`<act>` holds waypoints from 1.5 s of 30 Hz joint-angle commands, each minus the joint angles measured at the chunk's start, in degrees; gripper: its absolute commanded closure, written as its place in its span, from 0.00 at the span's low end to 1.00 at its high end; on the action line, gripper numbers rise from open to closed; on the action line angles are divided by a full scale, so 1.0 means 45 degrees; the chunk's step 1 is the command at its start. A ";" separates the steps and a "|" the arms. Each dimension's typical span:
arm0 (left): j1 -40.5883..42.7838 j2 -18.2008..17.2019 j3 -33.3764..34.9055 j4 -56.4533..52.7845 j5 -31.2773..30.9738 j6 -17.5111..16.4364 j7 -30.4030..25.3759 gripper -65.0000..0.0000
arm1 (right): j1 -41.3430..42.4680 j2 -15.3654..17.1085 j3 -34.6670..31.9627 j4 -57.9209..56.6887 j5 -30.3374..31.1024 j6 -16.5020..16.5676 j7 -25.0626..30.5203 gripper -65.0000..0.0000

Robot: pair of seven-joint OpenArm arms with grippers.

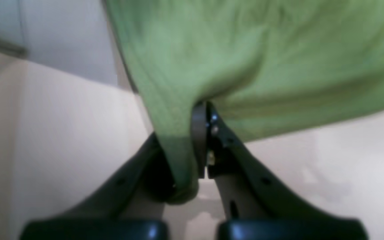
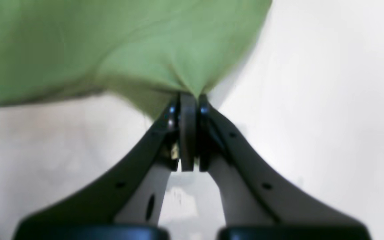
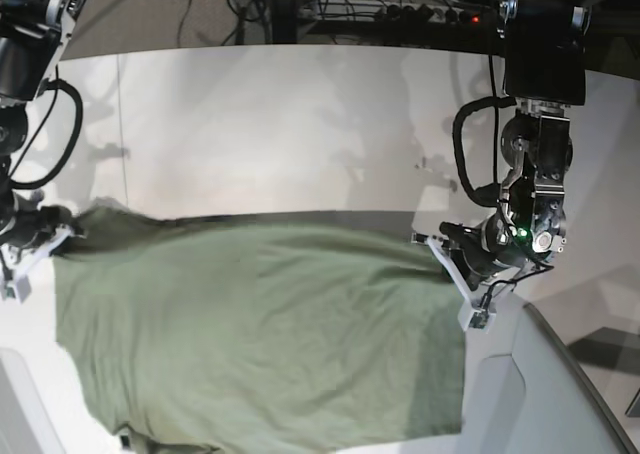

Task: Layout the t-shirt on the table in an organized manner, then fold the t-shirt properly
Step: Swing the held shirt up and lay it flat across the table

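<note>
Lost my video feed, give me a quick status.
Left end effector and right end effector both shut on the t-shirt. T-shirt stretched between them over the table. Nothing in the way.

The left gripper (image 1: 203, 146) has its jaws clamped together on a pinch of the shirt (image 1: 245, 60), its arm (image 3: 538, 154) hanging down at the base view's right. The right gripper (image 2: 188, 133) is likewise closed on the cloth, its arm (image 3: 20, 94) reaching down at the base view's left. Both wrists sit low and wide apart.
</note>
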 commanded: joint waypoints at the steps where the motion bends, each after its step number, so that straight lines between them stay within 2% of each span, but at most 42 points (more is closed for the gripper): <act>1: 0.0024 -0.0108 -0.0064 0.0252 0.0399 0.0075 -0.0129 1.00 | -0.0115 0.0053 0.0052 0.0196 0.0051 0.0023 0.0180 1.00; 6: 0.0864 -0.0108 -0.0064 0.0643 0.1181 0.0075 -0.0129 1.00 | -0.0975 -0.0084 0.0071 0.0274 0.0051 0.0023 0.0199 1.00; 15: 0.2114 -0.0186 -0.0064 0.0799 0.1220 0.0075 -0.0129 1.00 | -0.2616 -0.0377 0.0091 0.0860 0.0051 0.0023 0.0121 1.00; 21: 0.2564 -0.0577 -0.0064 0.0819 0.1220 0.0075 -0.0149 1.00 | -0.3749 -0.1158 0.0989 0.2130 0.0051 0.0023 0.0024 1.00; 27: 0.2720 -0.0851 -0.0064 0.0819 0.1220 0.0075 -0.0149 1.00 | -0.4022 -0.1276 0.1282 0.2657 0.0051 0.0023 -0.1090 1.00; 33: 0.3267 -0.1085 -0.0064 0.1659 0.1220 0.0094 -0.0149 1.00 | -0.4843 -0.1666 0.1282 0.4318 0.0051 0.0023 -0.1676 1.00; 39: 0.3267 -0.1105 -0.0044 0.1600 0.1220 0.0094 -0.0129 1.00 | -0.5097 -0.1725 0.1282 0.4533 0.0051 0.0023 -0.2223 1.00; 45: 0.3599 -0.1144 -0.0181 0.1425 0.1239 0.0114 -0.0129 1.00 | -0.5819 -0.1744 0.1302 0.5803 0.0051 0.0023 -0.2868 1.00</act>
